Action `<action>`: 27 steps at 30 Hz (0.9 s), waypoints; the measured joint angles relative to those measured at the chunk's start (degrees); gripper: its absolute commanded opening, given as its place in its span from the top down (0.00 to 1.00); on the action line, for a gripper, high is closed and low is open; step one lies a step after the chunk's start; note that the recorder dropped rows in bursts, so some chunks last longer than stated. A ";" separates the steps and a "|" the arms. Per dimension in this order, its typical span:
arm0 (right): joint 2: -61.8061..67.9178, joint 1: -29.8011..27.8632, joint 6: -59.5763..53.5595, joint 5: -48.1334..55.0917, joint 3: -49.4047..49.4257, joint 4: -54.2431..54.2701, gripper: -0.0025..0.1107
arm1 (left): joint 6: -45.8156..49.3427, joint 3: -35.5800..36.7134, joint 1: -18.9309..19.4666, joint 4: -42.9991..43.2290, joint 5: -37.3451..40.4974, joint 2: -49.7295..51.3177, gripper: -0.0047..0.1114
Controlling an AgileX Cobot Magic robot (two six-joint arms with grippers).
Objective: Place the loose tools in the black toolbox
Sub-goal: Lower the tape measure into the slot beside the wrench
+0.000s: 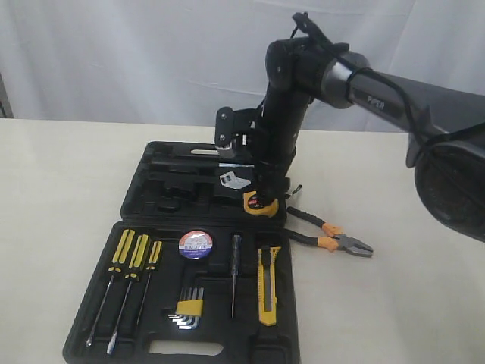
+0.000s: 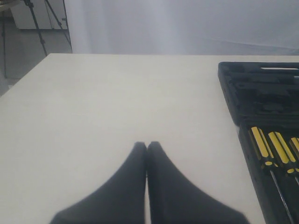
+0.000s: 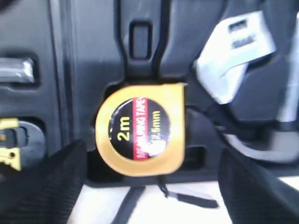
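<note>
The right hand (image 3: 152,150), fingers spread apart, hangs over the round yellow tape measure (image 1: 258,203), which sits at centre frame on the edge of the upper half of the black toolbox (image 1: 130,199). The pliers (image 1: 333,239) lie on the worktop (image 1: 61,174) right of the case. The utility knife (image 1: 267,284) and tape roll (image 1: 195,244) rest in its lower tray. The left hand (image 2: 147,148) has its fingers pressed together.

**Item Count — Toolbox and Contents**

Black toolbox (image 1: 83,318): one.
Yellow-black screwdrivers (image 1: 139,254): three.
Slim dark-handled driver (image 1: 236,273): one.
Hex key set (image 1: 188,311) in a yellow holder: one; the individual keys are too small to count.
Tape roll (image 1: 195,244): one.
Utility knife (image 1: 267,284): one.
Pliers (image 1: 330,237): one pair.
Tape measure (image 3: 140,130) — marked "2m": one.
Silver wrench (image 3: 236,56): one.
</note>
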 measured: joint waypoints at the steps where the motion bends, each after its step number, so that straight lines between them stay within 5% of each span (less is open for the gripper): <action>1: -0.73 0.00 0.00 0.00 0.00 0.31 0.40 | 0.00 0.00 0.00 0.00 0.00 0.00 0.96; 3: -2.34 0.00 0.00 0.09 0.00 1.28 0.54 | 0.00 0.00 0.00 0.00 0.00 0.00 0.96; 7: -3.57 -0.13 0.95 0.09 0.00 1.79 0.98 | 0.00 0.00 0.00 0.00 0.00 0.00 0.96; 27: 2.26 -6.63 12.45 0.09 0.00 11.96 0.98 | 0.00 0.00 0.00 0.00 0.00 0.00 0.96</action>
